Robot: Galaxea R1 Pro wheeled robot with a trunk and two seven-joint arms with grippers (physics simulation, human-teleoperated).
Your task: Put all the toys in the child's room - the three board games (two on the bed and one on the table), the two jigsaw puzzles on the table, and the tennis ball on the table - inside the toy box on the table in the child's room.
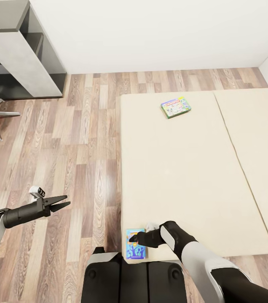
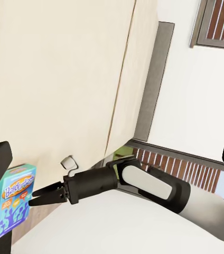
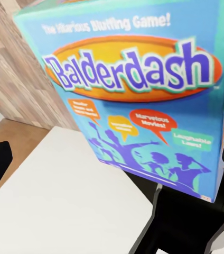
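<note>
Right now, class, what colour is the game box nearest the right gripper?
Blue board game with an orange logo oval; clearest in the right wrist view.

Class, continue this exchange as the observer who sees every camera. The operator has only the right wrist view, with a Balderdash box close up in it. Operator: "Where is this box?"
Observer: The Balderdash box is held up in the right gripper at the near corner of the bed, right at the mattress edge beside the wood floor.
Operator: Is another game on the bed?
Observer: Yes, a green-bordered game box lies on the mattress, farther off toward the white wall.
Operator: Is the left arm free?
Observer: The left gripper hangs open over the floor, holding nothing.
</note>
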